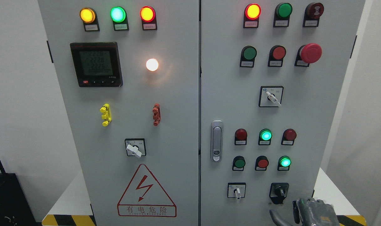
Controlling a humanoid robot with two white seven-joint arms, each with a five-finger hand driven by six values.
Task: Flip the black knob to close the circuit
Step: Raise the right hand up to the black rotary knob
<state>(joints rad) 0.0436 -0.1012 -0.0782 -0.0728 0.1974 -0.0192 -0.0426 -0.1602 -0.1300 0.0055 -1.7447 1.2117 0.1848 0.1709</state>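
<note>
A small black knob [280, 192] sits on a black plate at the bottom right of the grey control cabinet's right door [303, 119]. Its handle points roughly upward, tilted slightly right. My right hand [306, 212] comes in at the bottom edge just below and right of the knob. Its grey fingers [295, 209] are loosely extended and hold nothing, a short gap below the knob. The left arm is out of view.
White-handled rotary switches sit beside the knob [237, 191], higher on the right door [272, 98] and on the left door [134, 150]. Lit and unlit lamps, push buttons, a red emergency stop [310, 52], a door latch [216, 141] and a meter [96, 64] fill the panels.
</note>
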